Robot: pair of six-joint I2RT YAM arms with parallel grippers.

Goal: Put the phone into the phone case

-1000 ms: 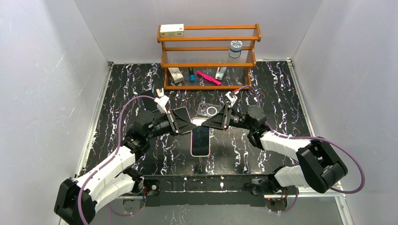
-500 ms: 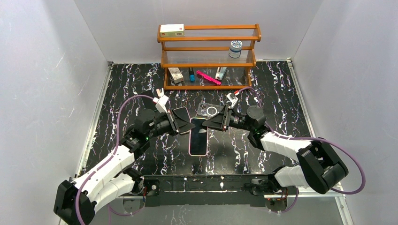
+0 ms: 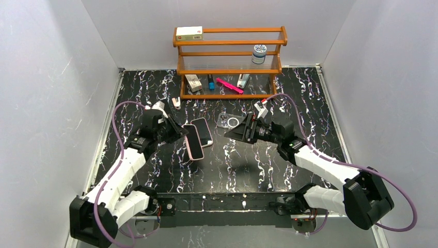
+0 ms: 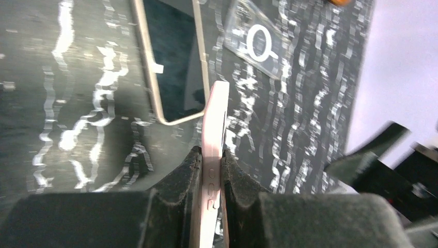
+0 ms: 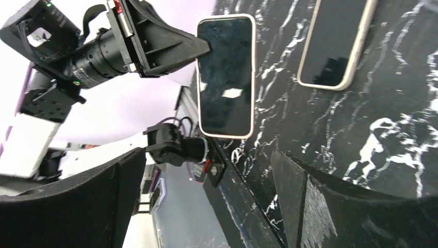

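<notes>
The left gripper (image 4: pixel 210 155) is pinching the pink phone (image 4: pixel 214 124) by one long edge, its jaws pressed tight on it. It is holding the phone up on edge over the table (image 3: pixel 268 165), left of centre. The right gripper (image 3: pixel 235 133) is hanging with its fingers (image 5: pixel 77 206) spread wide, gripping nothing (the phone is sitting well apart from them). The clear phone case (image 3: pixel 230 122) is lying flat toward the far edge, just beside the right gripper. A second phone (image 3: pixel 202 132) is lying just beside the held one. The white box (image 3: pixel 188 33) on top of the rack (image 3: pixel 230 42) is showing print too small to read.
</notes>
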